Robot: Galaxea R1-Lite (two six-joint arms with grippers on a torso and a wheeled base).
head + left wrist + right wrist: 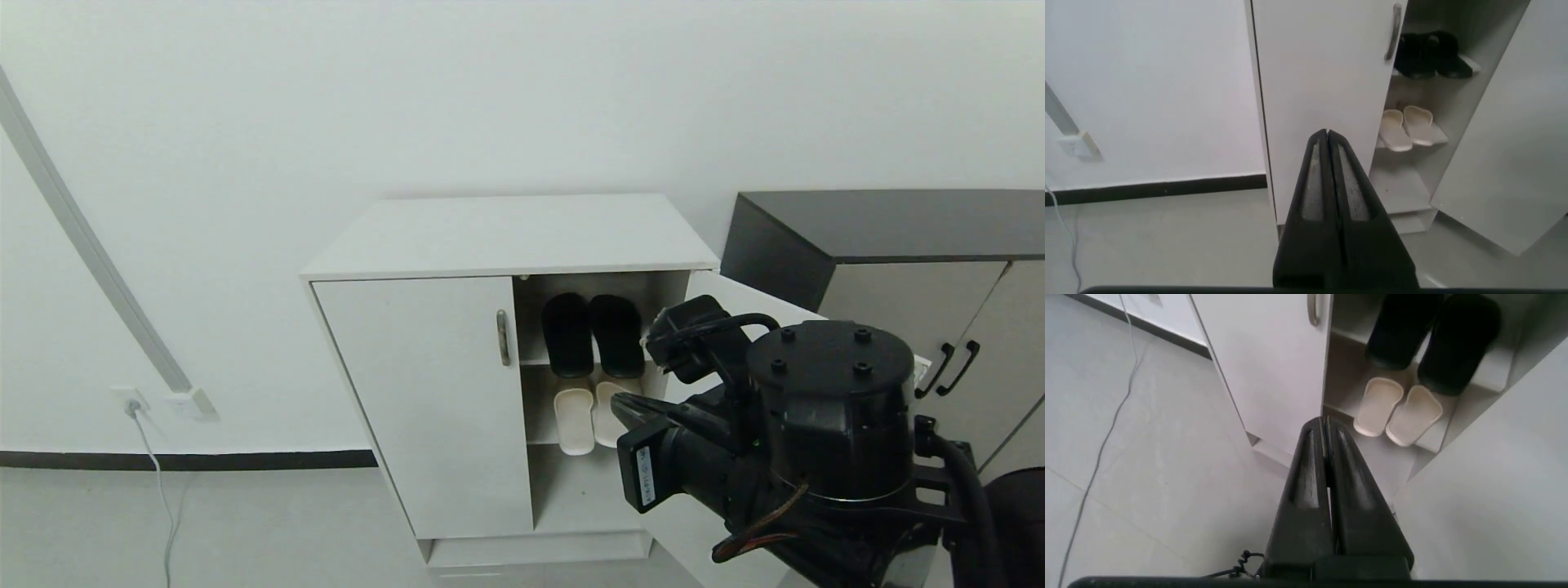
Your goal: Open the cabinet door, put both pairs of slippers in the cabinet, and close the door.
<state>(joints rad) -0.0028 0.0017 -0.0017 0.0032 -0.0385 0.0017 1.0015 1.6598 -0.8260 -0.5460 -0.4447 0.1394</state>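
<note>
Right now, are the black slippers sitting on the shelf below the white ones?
No, the black slippers lie on the upper shelf, with the white slippers one level down.

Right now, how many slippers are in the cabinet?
4. On the upper shelf: left black slipper, right black slipper. On the lower shelf: left white slipper, right white slipper. The closed left door may hide more.
</note>
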